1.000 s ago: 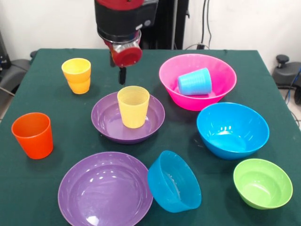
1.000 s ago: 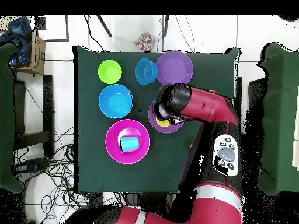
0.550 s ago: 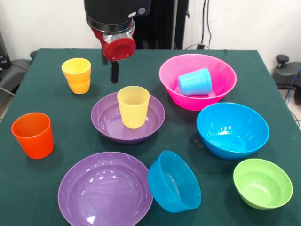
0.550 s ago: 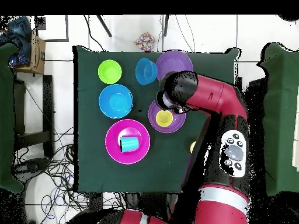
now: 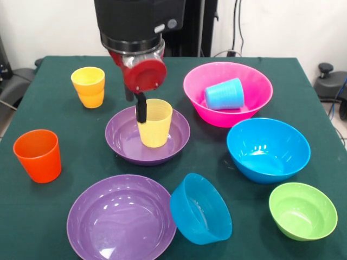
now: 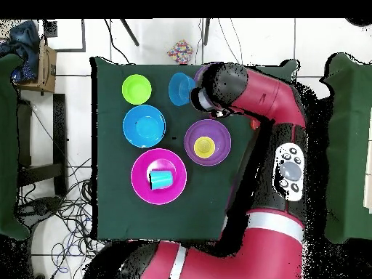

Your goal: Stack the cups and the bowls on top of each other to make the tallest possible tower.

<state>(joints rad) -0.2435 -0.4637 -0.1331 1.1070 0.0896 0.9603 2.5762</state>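
Red-black arm point(image 5: 138, 32) upright | fingers point(image 5: 141, 111) high, before yellow cup point(image 5: 154, 123)

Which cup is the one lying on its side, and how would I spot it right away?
Find the big pink bowl at the back of the green table, beside the big blue bowl. The light blue cup lies tipped over inside it. Every other cup stands upright, and none shares its colour.

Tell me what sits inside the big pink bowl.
A light blue cup lies on its side inside the pink bowl. The bowl floor beneath the cup is hidden.
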